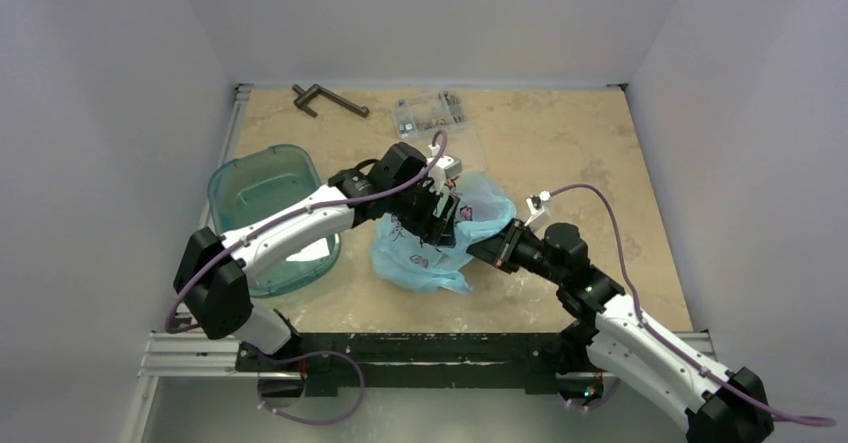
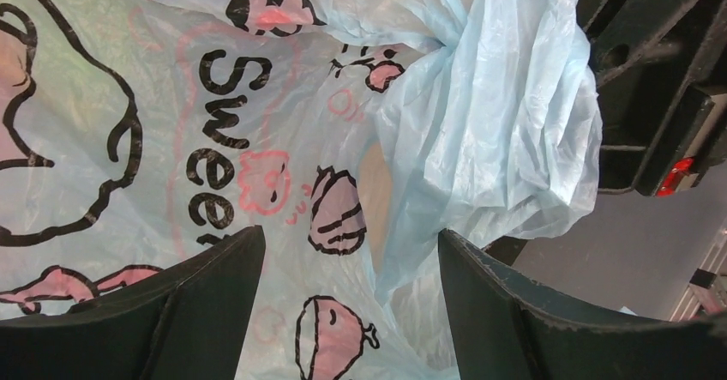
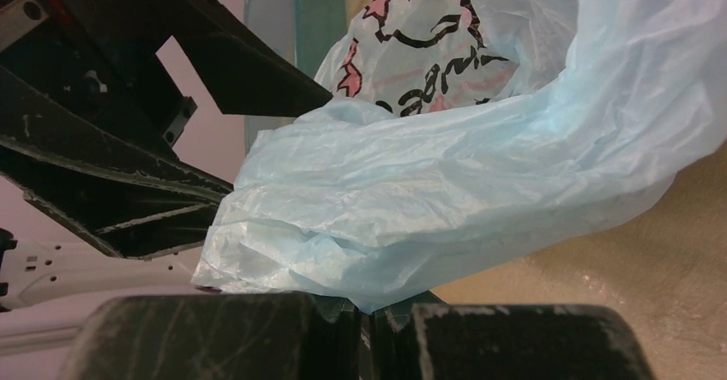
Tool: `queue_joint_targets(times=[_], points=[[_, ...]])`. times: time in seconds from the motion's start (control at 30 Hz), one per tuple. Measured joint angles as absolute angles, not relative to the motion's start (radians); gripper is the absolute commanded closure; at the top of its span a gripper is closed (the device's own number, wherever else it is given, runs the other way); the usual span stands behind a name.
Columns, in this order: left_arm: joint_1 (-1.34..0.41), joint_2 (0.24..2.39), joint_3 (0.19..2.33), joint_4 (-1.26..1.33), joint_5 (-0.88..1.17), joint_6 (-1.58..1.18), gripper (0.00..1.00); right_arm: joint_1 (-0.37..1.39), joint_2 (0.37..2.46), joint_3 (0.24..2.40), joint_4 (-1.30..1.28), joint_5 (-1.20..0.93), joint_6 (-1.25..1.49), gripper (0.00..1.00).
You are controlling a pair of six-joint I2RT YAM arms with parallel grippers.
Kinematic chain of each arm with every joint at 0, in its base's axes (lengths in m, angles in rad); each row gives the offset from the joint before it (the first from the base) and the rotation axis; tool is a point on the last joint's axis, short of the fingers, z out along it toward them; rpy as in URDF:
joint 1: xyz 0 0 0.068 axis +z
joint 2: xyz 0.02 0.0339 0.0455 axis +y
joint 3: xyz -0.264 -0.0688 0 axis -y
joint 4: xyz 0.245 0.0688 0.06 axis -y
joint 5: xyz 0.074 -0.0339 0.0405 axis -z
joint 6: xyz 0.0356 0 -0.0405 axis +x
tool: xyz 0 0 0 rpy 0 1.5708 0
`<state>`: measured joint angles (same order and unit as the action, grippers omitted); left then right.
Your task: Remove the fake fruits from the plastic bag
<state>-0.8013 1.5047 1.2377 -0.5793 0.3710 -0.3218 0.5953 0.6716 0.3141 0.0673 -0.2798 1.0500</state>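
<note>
My right gripper (image 3: 370, 324) has the plastic bag (image 3: 446, 191) pinched by its edge, and my left gripper (image 2: 351, 260) hangs wide open, empty, right over the printed side.

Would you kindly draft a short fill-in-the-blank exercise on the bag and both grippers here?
1. The right gripper is ____ on a fold of the plastic bag.
2. The left gripper points at the bag's print with its jaws ____.
3. In the top view, the teal tub stands to the bag's ____.
4. The bag's print is black and ____.
Missing words: shut; open; left; pink.
</note>
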Motion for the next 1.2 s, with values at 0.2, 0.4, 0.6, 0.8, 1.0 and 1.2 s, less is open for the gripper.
queue_joint_targets(times=[0.2,0.4,0.6,0.8,1.0,1.2], points=[[-0.812,1.431,1.122,-0.493,0.357,-0.342,0.17,0.595,0.628,0.314,0.044,-0.278,1.046,1.00],[-0.812,1.139,1.017,-0.475,0.284,-0.361,0.16,0.595,0.600,0.314,0.030,-0.276,1.036,1.00],[-0.776,1.071,1.015,-0.466,0.224,-0.384,0.24,0.595,0.608,0.314,0.030,-0.275,1.036,1.00],[-0.756,1.259,1.048,-0.498,0.240,-0.382,0.25,0.595,0.596,0.314,0.030,-0.275,1.036,1.00],[-0.762,1.425,1.098,-0.488,0.310,-0.363,0.25,0.595,0.596,0.314,0.031,-0.275,1.036,1.00],[-0.781,1.525,1.185,-0.493,0.332,-0.337,0.24,0.595,0.596,0.314,0.031,-0.275,1.036,1.00]])
